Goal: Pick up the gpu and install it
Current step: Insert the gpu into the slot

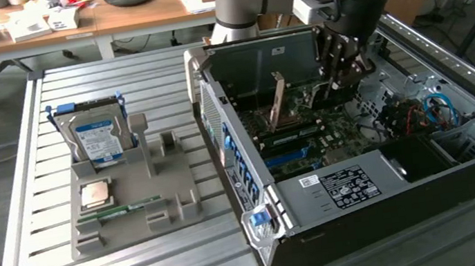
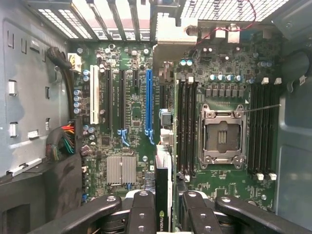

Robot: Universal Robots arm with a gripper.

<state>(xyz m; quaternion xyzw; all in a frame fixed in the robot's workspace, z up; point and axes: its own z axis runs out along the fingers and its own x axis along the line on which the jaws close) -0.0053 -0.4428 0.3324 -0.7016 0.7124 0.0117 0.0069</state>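
Observation:
The gpu (image 2: pixel 163 170) stands on edge between my two black fingers (image 2: pixel 141 209), with a green logo on its near end. It runs away from the gripper (image 2: pixel 163 207) toward the case's rear slot openings. It lies just beside the long blue slot (image 2: pixel 148 102) on the motherboard, between that slot and the black memory slots (image 2: pixel 187 126). In the exterior view the gripper (image 1: pixel 346 79) reaches down into the open computer case (image 1: pixel 261 234). The brownish card (image 1: pixel 282 102) stands upright over the board. The gripper is shut on the card.
A grey holder tray (image 1: pixel 171 191) lies at the exterior view's left of the case. It carries a blue-labelled hard drive (image 1: pixel 98 135), a processor chip (image 1: pixel 97 193) and a green memory stick (image 1: pixel 127 208). Inside the case are an empty processor socket (image 2: pixel 222 136), blue cables (image 1: pixel 435 112) and a labelled power supply (image 1: pixel 348 187).

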